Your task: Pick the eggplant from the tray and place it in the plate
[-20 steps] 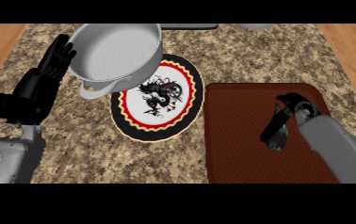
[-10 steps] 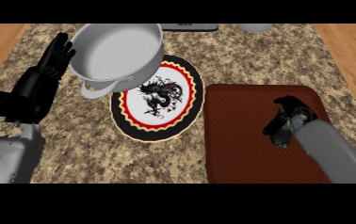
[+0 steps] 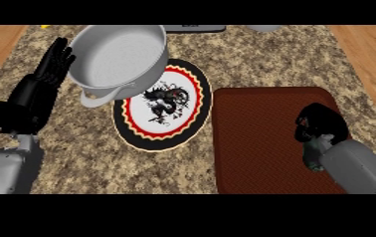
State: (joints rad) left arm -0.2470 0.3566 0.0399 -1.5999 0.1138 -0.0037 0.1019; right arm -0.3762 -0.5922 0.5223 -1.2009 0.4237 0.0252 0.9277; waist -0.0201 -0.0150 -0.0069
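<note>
The eggplant [image 3: 312,156] is held in my right hand above the right side of the dark red tray [image 3: 253,141]; only its greenish end shows below my right hand [image 3: 322,125]. That hand has its fingers curled round it, hiding the rest. The round plate [image 3: 163,105], black-rimmed with a red ring and a dragon picture, lies on the counter just left of the tray. My left hand [image 3: 38,89] rests open at the left edge, fingers up, far from the tray.
A grey pot [image 3: 117,57] stands at the back left, its base overlapping the plate's upper left rim. The speckled stone counter [image 3: 88,156] runs to wooden edges at both upper corners. A grey object [image 3: 195,28] lies at the back edge.
My right hand has gripped the eggplant and is lifting it to the right, so the dark body seen earlier is now hidden. The left hand, pot and plate have not moved.
</note>
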